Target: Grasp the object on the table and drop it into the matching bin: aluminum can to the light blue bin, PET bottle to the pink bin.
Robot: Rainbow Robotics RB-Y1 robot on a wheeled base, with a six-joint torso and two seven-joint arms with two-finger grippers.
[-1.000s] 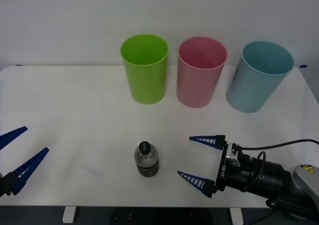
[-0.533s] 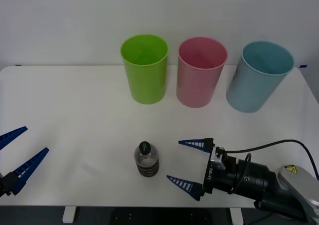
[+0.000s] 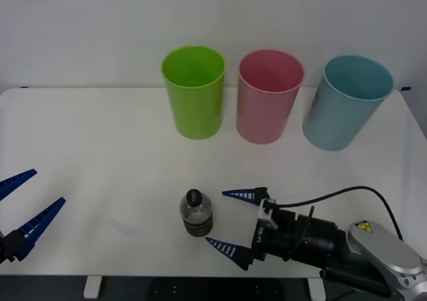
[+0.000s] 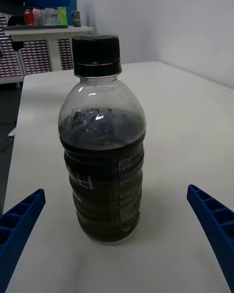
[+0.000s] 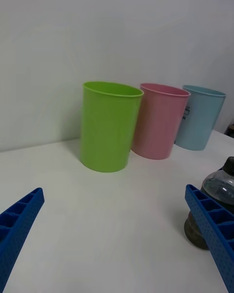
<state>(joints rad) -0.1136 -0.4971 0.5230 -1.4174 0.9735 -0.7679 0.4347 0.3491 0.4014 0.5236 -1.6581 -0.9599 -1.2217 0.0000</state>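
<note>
The PET bottle [image 3: 197, 215], small and clear with a black cap and a dark lower half, stands upright on the white table [image 3: 100, 147] near its front edge. My right gripper [image 3: 225, 222] is open just right of it, its blue fingers level with the bottle and pointing at it without touching. In the right wrist view the bottle [image 4: 103, 141] rises close ahead, centred between the two spread fingers. The pink bin [image 3: 269, 95] stands at the back, the light blue bin [image 3: 347, 101] to its right. My left gripper [image 3: 23, 204] rests open at the table's front left.
A lime green bin [image 3: 194, 91] stands left of the pink one in the back row. The left wrist view shows all three bins [image 5: 158, 119] against a white wall. A black cable [image 3: 333, 195] arcs over my right arm.
My right gripper has slid left along the front of the table toward the bottle, still open. The bottle and the left arm have not moved.
</note>
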